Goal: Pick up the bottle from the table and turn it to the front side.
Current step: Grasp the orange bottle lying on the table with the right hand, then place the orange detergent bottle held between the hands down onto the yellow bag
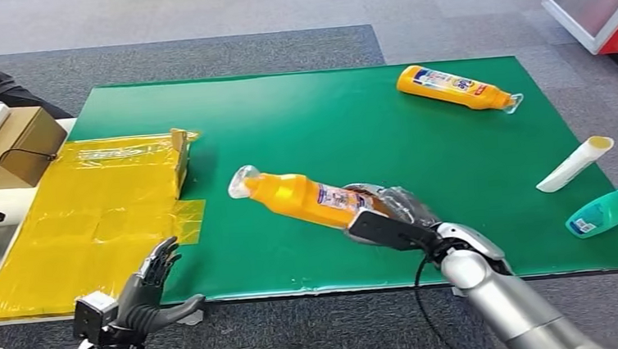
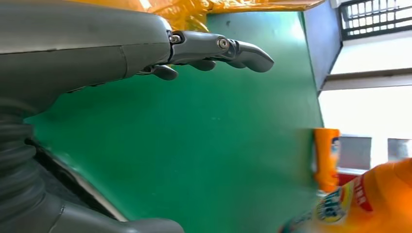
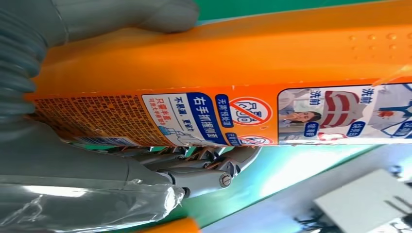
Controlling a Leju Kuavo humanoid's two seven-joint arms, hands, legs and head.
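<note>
Green table (image 1: 467, 130): right hand (image 1: 391, 214) grips bottle (image 1: 303, 198).

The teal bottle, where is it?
In the head view the teal bottle lies on its side at the green mat's right edge, just in front of the white tube and well right of the right hand.

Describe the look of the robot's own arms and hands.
Both arms are silver metal tubes. The right hand has a dark grey back and clear plastic film wrapped over it, with a black cable at its wrist. The left hand has dark grey fingers, a grey ribbed cover and a small boxy wrist module.
</note>
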